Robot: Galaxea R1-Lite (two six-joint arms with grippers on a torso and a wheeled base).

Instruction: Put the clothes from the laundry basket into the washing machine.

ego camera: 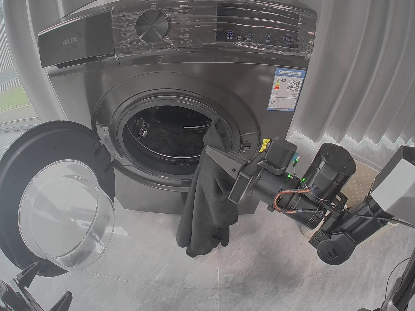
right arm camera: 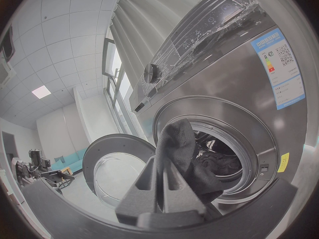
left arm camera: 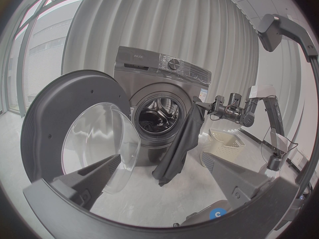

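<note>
The drum opening (ego camera: 166, 137) of the washing machine (ego camera: 181, 78) is standing open in the middle of the head view, and its left and central part is lying free. The dark garment (ego camera: 206, 204), clamped in the right gripper (ego camera: 212, 149), is covering the right edge of the opening and is hanging down across the lower rim. The door (ego camera: 52, 195) is standing swung out at the lower left, blocking an approach from that side. Dark clothes (ego camera: 173, 140) are filling the bottom of the drum, leaving room above them. The floor (ego camera: 276, 264) at the lower centre is offering free passage.
</note>
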